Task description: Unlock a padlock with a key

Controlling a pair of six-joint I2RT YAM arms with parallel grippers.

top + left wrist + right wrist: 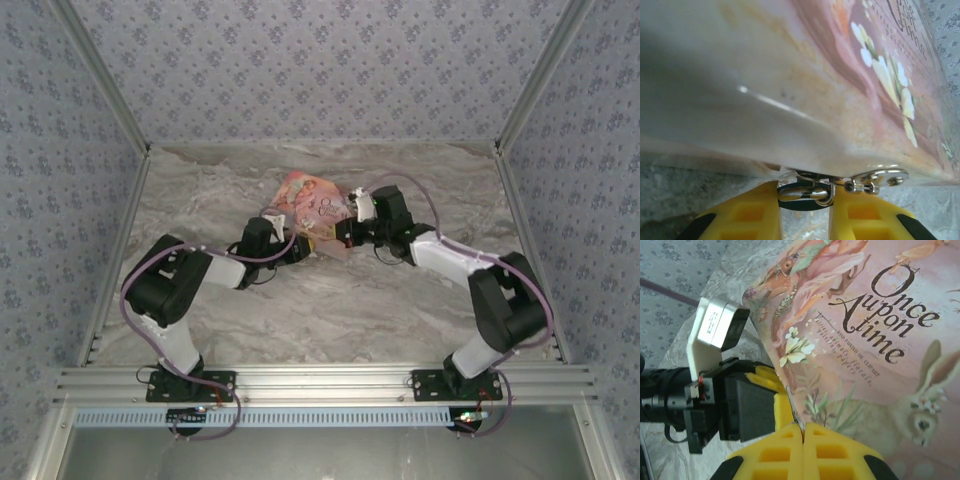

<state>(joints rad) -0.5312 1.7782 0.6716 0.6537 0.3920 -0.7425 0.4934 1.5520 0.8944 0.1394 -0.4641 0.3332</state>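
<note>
In the left wrist view the tiny padlock [801,194], dark blue with a silvery shackle, hangs under the edge of the pink illustrated box [840,90]. My left gripper [805,202] is shut on it, a yellow finger pressed against each side. In the right wrist view my right gripper [803,429] is shut on the key [794,407]. The key's thin metal blade sticks out toward the box edge, right beside the left gripper's yellow finger [782,410]. From above, the left gripper [300,248] and the right gripper [345,233] meet at the near edge of the box [315,203].
A silvery hasp plate [880,176] and small metal links [860,187] sit on the box edge next to the padlock. The box lies on a marbled table [330,310] with patterned walls on three sides. An aluminium rail [320,385] runs along the near edge.
</note>
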